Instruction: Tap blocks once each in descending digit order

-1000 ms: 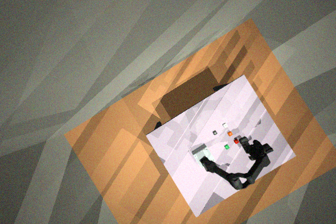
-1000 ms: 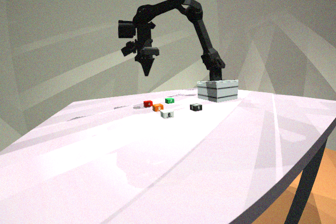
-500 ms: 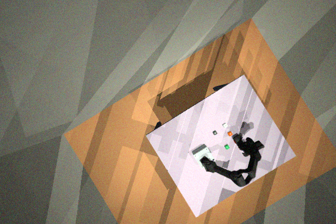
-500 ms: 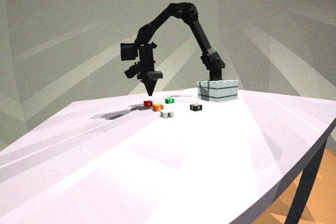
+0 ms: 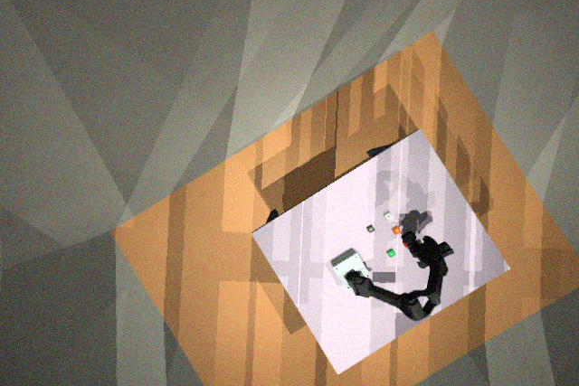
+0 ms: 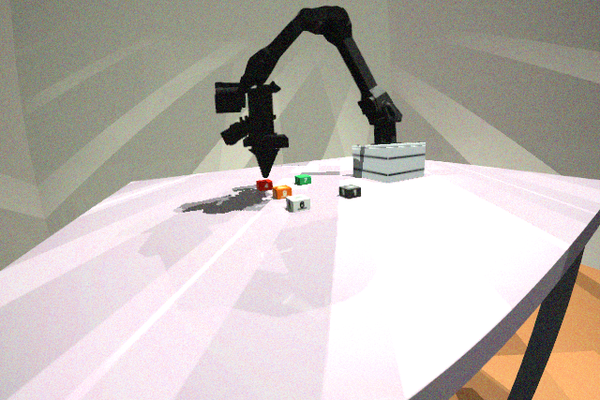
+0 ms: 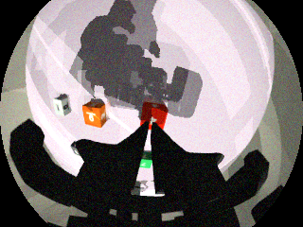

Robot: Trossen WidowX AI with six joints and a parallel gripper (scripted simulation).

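My gripper (image 6: 265, 176) (image 7: 150, 125) is shut and empty. Its tips point down just above the red block (image 5: 405, 244) (image 6: 263, 185) (image 7: 155, 112), whose digit looks like 4. An orange block (image 5: 396, 230) (image 6: 281, 192) (image 7: 94, 114) sits beside it; its digit is too blurred to tell. A white block (image 5: 388, 215) (image 6: 297, 203) (image 7: 62, 105) shows what looks like 6. A green block (image 5: 391, 253) (image 6: 303, 180) (image 7: 146, 164) shows 7 and appears between the fingers' outlines in the wrist view, farther off. A dark block (image 5: 370, 228) (image 6: 350, 191) seems to show 1.
A pale box (image 5: 346, 264) (image 6: 404, 163) stands at the arm's base. The orange block is the red block's closest neighbour, with the white block beyond it. The arm's shadow falls on the table (image 5: 317, 325) (image 6: 217, 299) near the red block.
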